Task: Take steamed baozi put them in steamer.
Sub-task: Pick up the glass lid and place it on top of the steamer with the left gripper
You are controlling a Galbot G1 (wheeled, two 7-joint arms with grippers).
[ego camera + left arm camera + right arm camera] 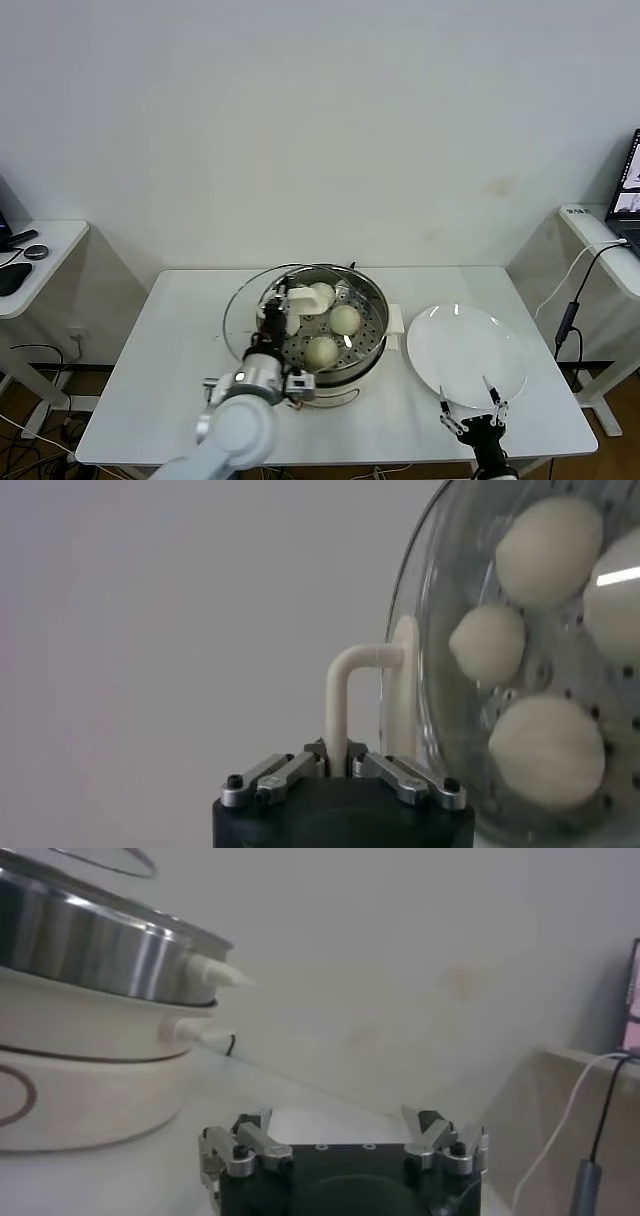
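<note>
Centre frame, the left tool (277, 325) pinches the glass lid (520, 670) by its white handle (345, 695) above the steamer (335, 340) of baozi (344, 320), best lowered level and centred; at lower right, the right tool (474, 410) waits wide.

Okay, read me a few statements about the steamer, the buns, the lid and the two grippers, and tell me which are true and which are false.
1. The left gripper is shut on the glass lid's white handle. True.
2. The white plate holds two baozi. False: it is bare.
3. Baozi lie inside the steamer. True.
4. The right gripper holds a baozi. False: it is open and holds nothing, at the plate's near edge.
5. The glass lid lies flat on the plate. False: the left gripper holds it tilted over the steamer's left side.
</note>
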